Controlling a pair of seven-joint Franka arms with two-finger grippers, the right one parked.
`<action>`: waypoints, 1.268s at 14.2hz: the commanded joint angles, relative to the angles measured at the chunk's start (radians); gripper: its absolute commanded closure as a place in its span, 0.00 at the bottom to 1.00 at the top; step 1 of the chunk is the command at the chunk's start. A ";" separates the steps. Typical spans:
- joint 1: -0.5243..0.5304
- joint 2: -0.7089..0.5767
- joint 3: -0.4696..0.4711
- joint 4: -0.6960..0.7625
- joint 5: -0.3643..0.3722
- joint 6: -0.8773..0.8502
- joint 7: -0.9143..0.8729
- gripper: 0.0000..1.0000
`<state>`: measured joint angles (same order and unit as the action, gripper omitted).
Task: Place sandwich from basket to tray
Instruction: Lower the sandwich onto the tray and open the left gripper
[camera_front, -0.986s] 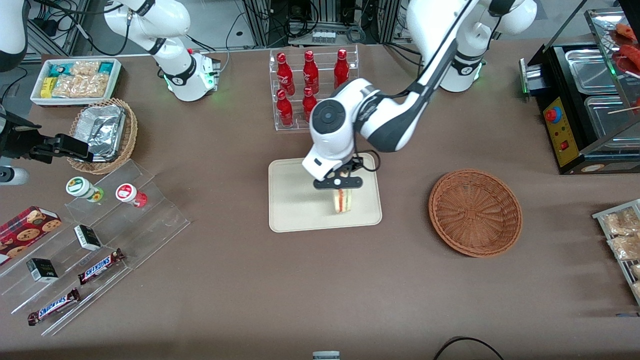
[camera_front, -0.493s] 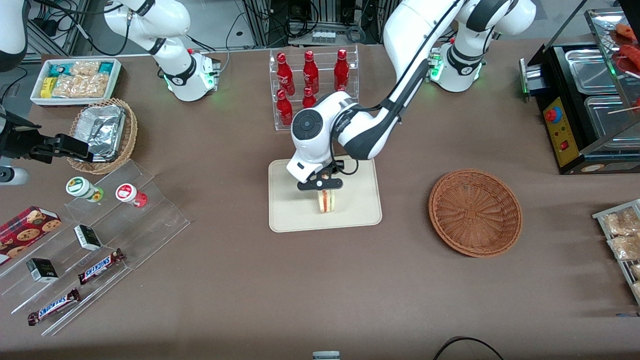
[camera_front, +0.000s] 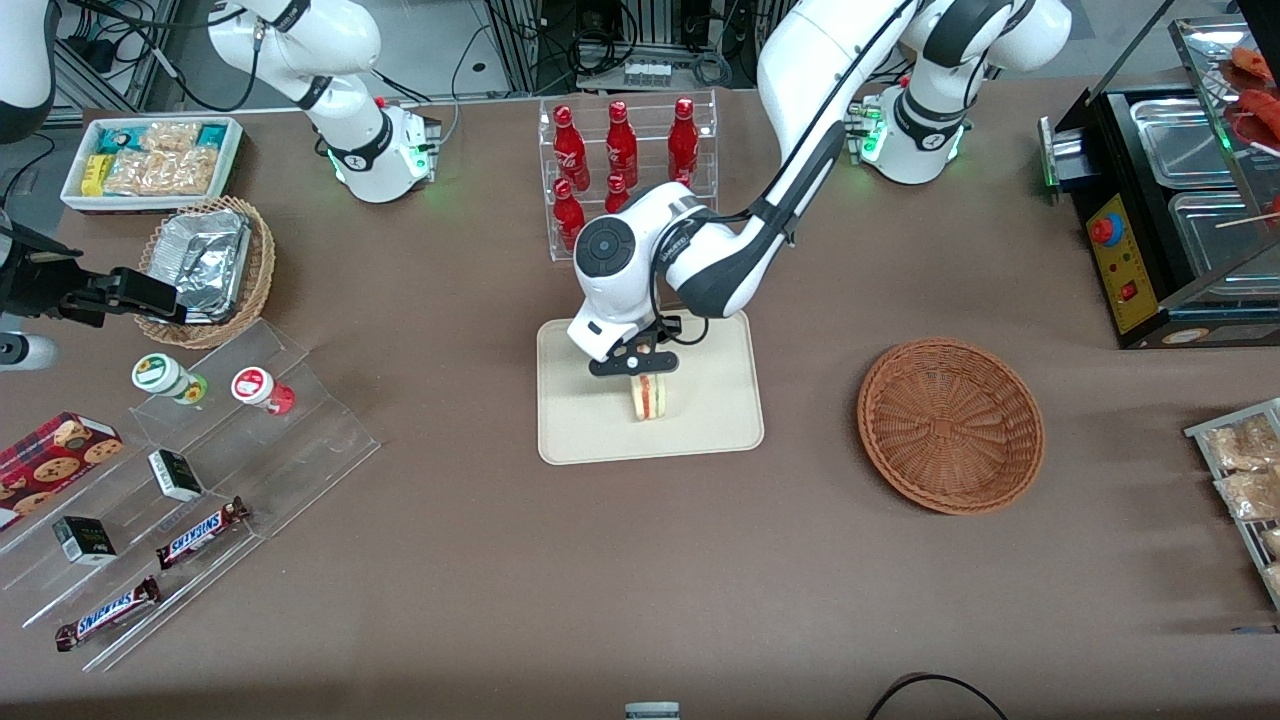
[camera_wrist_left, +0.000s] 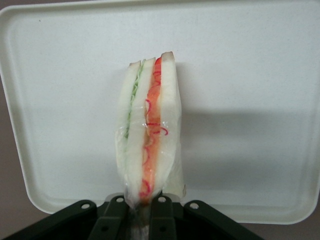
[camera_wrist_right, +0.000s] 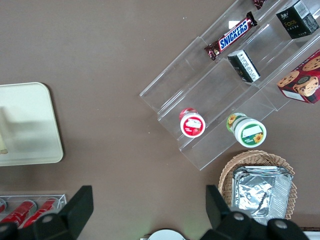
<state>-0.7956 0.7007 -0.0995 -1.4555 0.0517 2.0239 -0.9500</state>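
While the hand (camera_front: 640, 372) pinches the sandwich (camera_front: 649, 397) by its narrow end, the wedge rests upright on the middle of the tray (camera_front: 580, 440), well apart from the empty basket (camera_front: 950, 425). Letting go could tip it onto its side or spill filling; lifting away too soon, with the soft bread clinging to a fingertip (camera_wrist_left: 162, 212), could drag it off.

Smooth matt tray (camera_front: 720, 420), clingfilm-glossy sandwich (camera_wrist_left: 150, 130), rough woven wicker basket (camera_front: 950, 425)

The brown table (camera_front: 560, 560) bears the tray (camera_front: 580, 430), the basket (camera_front: 950, 425) and a bottle rack (camera_front: 625, 180), with the gripper (camera_front: 640, 375) above the tray.
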 joint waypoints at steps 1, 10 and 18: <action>-0.024 0.019 0.012 0.029 -0.009 -0.007 -0.021 0.60; -0.013 -0.022 0.017 0.035 -0.007 -0.021 -0.012 0.01; 0.128 -0.254 0.021 0.023 -0.007 -0.247 -0.001 0.01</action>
<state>-0.7167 0.5271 -0.0745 -1.4033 0.0517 1.8478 -0.9567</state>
